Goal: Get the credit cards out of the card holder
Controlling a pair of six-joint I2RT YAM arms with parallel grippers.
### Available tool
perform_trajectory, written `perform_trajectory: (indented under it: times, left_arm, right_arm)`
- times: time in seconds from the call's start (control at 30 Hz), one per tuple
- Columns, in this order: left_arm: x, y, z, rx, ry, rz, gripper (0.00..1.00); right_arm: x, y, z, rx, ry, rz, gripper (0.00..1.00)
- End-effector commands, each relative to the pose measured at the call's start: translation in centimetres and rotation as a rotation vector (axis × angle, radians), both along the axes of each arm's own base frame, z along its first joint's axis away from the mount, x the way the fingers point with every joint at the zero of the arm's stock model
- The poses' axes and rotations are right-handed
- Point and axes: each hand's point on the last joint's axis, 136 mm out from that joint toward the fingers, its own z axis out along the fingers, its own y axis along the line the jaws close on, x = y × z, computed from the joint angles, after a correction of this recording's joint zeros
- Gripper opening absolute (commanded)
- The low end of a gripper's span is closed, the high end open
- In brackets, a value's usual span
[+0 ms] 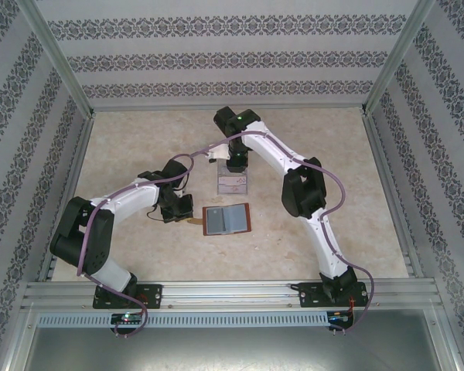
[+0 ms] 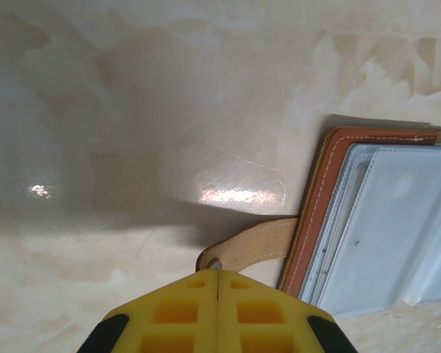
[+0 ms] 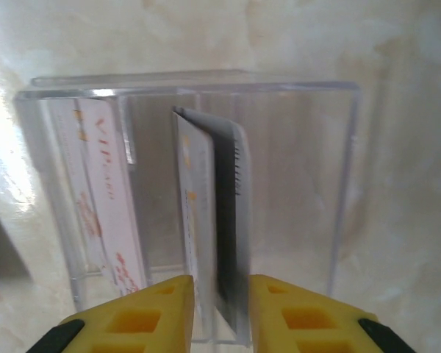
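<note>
A: Enclosure?
B: Wall panels [image 1: 232,58] on three sides, white with dark floral bands. Aluminium posts [image 1: 56,58] run down to the far corners.
A: Work surface?
B: Glossy beige marble-look tabletop [image 1: 139,139]. Aluminium rails [image 1: 232,290] along the near edge, then a slotted strip [image 1: 232,318], then grey sheet metal [image 1: 232,348].
A: Light?
B: Even overall. Broad glare patch [image 2: 239,195] just ahead of the left gripper [image 2: 218,273], small hotspot [image 2: 38,191] well to its left, soft shadow [image 2: 132,217] between them. Washed-out bright area [image 3: 4,132] left of the right gripper [image 3: 220,283].
</note>
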Motion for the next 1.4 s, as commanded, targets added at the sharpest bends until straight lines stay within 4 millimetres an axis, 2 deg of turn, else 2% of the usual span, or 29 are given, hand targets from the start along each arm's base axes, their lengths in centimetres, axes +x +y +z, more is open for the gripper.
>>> perform_trajectory:
  times: [0.0, 0.27, 0.4, 0.67, 0.87, 1.07, 1.17, 1.27, 1.37]
  left_arm:
    - [0.7, -0.2, 0.3, -0.028, -0.02, 0.011, 0.04]
    - [0.9, -0.5, 0.7, -0.05, -0.033, 0.011, 0.05]
    - [1.1, -1.0, 0.8, -0.075, -0.039, 0.008, 0.05]
    - [1.8, -2.1, 0.9, -0.125, -0.048, -0.019, 0.05]
    - [2.1, -2.3, 0.7, -0.135, -0.052, -0.023, 0.05]
    - [2.1, -2.6, 0.4, -0.147, -0.043, -0.036, 0.05]
    - [2.1, -2.8, 0.3, -0.155, -0.037, -0.04, 0.05]
    - [2.0, -3.0, 0.2, -0.165, -0.03, -0.043, 0.05]
    - [1.8, -3.1, 0.0, -0.172, -0.023, -0.047, 0.05]
  right_arm:
    - [1.4, -0.9, 2.9, 0.001, -0.114, -0.046, 0.27]
    - [0.5, -0.7, 4.8, 0.054, -0.167, -0.074, 0.28]
    - [-0.1, -0.2, 5.5, 0.131, -0.169, -0.156, 0.29]
    - [-1.0, 1.5, 8.1, 0.457, -0.14, -0.506, 0.3]
    - [-2.4, 1.1, 9.2, 0.678, -0.073, -0.81, 0.21]
    - [-4.8, 0.2, 8.8, 0.788, 0.076, -1.105, 0.12]
    - [-6.6, 0.9, 8.4, 0.832, 0.205, -1.184, 0.09]
    - [-8.6, 1.8, 8.1, 0.839, 0.336, -1.226, 0.12]
    - [-10.3, 2.3, 7.5, 0.825, 0.389, -1.255, 0.13]
